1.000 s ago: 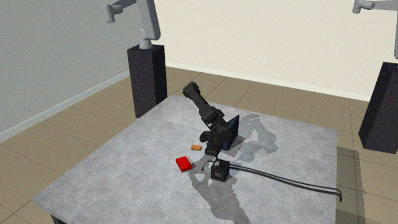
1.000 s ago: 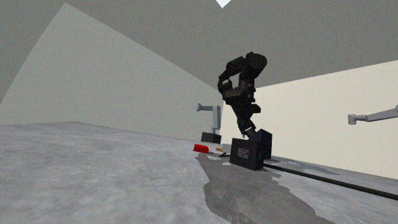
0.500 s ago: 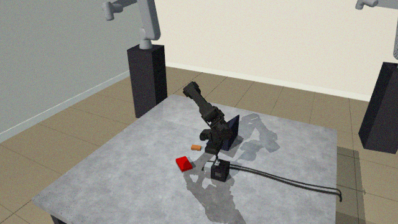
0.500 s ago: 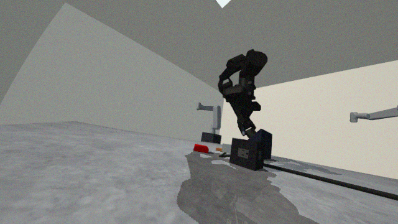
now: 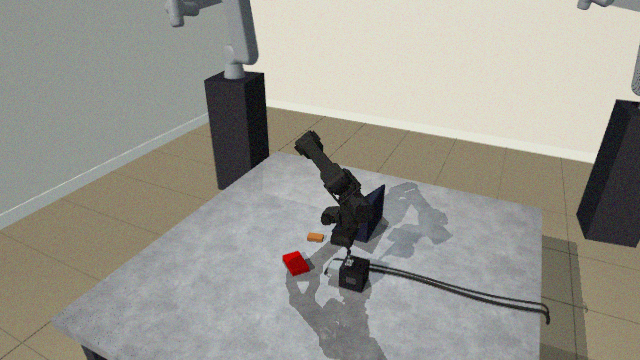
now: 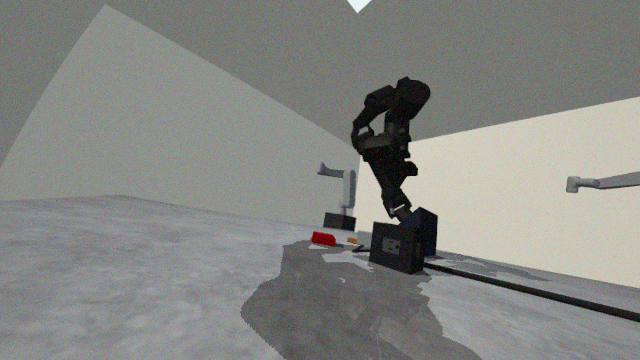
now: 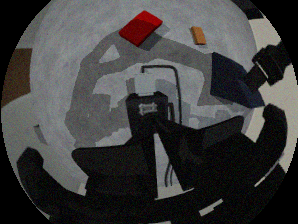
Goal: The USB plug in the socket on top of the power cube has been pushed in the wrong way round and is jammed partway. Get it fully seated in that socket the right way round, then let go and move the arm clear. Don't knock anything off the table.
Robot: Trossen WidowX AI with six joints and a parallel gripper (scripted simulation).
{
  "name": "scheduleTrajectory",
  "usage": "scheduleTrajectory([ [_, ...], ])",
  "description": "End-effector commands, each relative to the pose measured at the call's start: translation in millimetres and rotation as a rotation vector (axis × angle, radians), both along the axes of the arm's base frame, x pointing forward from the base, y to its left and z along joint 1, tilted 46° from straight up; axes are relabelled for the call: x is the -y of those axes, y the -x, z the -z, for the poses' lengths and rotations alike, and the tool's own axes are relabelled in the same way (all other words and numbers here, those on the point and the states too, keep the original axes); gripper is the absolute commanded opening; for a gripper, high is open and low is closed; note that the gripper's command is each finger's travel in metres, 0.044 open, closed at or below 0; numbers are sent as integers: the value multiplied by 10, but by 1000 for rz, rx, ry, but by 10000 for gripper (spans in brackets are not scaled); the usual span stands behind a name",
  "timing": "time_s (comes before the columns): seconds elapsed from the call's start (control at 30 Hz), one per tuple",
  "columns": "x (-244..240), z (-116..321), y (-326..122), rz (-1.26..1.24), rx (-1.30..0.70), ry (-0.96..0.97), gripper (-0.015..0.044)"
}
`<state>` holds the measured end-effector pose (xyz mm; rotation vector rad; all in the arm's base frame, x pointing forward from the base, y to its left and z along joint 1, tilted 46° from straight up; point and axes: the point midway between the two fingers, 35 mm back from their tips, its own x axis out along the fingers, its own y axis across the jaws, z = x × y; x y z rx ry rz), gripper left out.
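1. Starting at the left of the top view, note the red block [image 5: 296, 263] [image 6: 323, 238] [image 7: 141, 29], lying apart from the cube; could get swept by a wide exit swing.
2. Next, mind the orange block [image 5: 315, 237] [image 6: 352, 240] [image 7: 198, 35], small and easily nudged by a low elbow or wrist.
3. Beside the cube, see a pale block [image 5: 334, 268] [image 6: 364, 237] [image 7: 145, 82]; could catch a finger during any turn.
4. Find the gripper [image 5: 348, 248] [image 6: 401, 215] [image 7: 152, 120] over the cube's top, clenched on something thin, by judgement the USB plug. Could slip from a shallow or slanted pinch.
5. Look for the plug at the fingertips, by the top socket: mostly hidden, dark and tiny. Cannot tell orientation or depth. Could jam again if pressed before a true half turn, or bend if levered sideways.
6. Under it, find the power cube [image 5: 360, 280] [image 6: 400, 260] [image 7: 132, 115], black, upright, pale outlet on one side; could lift or skid with a tight plug.
7. Behind, keep off the navy panel [image 5: 376, 212] [image 6: 429, 232] [image 7: 227, 80].
8. Farthest right, watch the black cables [image 5: 547, 315] [image 6: 500, 283] [image 7: 178, 95], running past the table edge; could drag the cube if snagged.
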<state>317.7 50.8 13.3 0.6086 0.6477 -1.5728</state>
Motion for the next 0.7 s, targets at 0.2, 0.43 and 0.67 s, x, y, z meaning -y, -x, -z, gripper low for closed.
scheduleTrajectory([
  [0.2, 5, 7, 4, -179, -177, -24, 0],
  [0.43, 5, 7, 4, -308, -304, -41, 0],
  [0.67, 5, 7, 4, -439, -432, -58, 0],
])
